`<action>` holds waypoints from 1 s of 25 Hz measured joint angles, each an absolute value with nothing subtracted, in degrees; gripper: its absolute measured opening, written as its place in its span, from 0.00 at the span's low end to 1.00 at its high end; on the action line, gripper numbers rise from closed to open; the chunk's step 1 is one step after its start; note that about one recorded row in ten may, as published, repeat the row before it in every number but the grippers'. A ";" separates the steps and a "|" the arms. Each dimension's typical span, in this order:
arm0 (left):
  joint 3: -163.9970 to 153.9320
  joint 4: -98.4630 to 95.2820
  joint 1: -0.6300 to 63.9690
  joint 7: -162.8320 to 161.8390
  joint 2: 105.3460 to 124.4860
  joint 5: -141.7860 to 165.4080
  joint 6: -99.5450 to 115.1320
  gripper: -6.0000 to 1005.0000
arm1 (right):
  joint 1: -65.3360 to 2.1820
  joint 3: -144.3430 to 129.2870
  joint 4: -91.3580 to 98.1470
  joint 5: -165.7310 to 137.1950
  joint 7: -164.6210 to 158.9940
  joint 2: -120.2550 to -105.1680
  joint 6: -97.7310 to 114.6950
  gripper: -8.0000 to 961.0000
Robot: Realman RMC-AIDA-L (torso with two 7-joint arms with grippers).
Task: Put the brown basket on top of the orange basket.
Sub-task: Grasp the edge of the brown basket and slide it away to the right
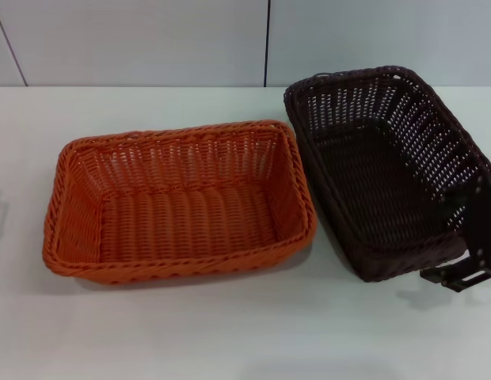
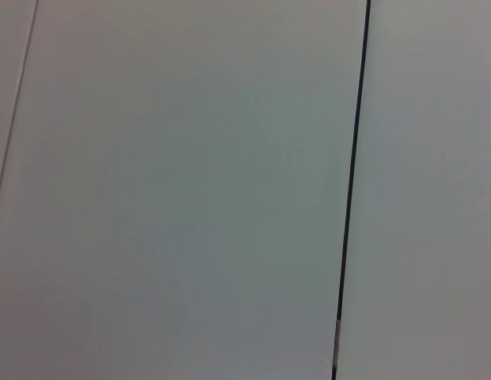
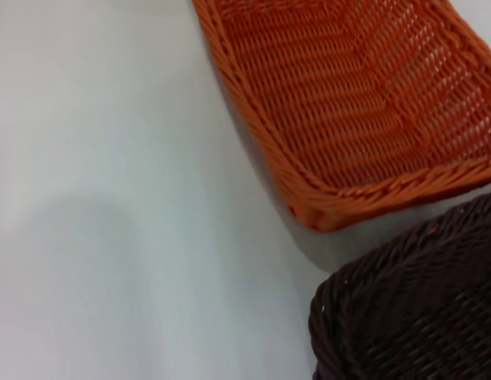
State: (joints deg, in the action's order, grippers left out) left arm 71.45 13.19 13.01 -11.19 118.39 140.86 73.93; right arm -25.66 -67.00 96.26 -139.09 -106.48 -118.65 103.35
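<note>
Right jaws (image 1: 459,273) at brown basket (image 1: 388,174) corner, grip unclear; head view alone shows them.

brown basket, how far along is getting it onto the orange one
Nothing is stacked yet. The brown basket sits tilted on the table beside the orange basket. The right gripper is at its near right corner. Lifting it over and setting it on top remains.

A white table (image 1: 190,332) was seen spread across the head view, its surface plain and matte. Behind it, a pale wall (image 1: 135,39) of flat panels was seen, divided by 1 dark vertical seam (image 1: 268,39). The same seam (image 2: 352,190) was shown in the left wrist view.
</note>
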 joint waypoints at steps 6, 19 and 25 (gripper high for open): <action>71.45 13.26 12.57 -11.21 118.32 140.86 73.91 0.77 | -25.63 -67.83 93.61 -139.66 -106.46 -118.68 101.61 0.86; 71.45 13.24 12.40 -11.25 118.31 140.90 73.91 0.77 | -27.11 -69.86 88.16 -142.85 -106.07 -118.49 96.90 0.86; 71.45 13.07 12.68 -11.25 118.38 140.89 73.91 0.77 | -27.64 -71.87 85.56 -143.90 -106.00 -118.47 93.71 0.85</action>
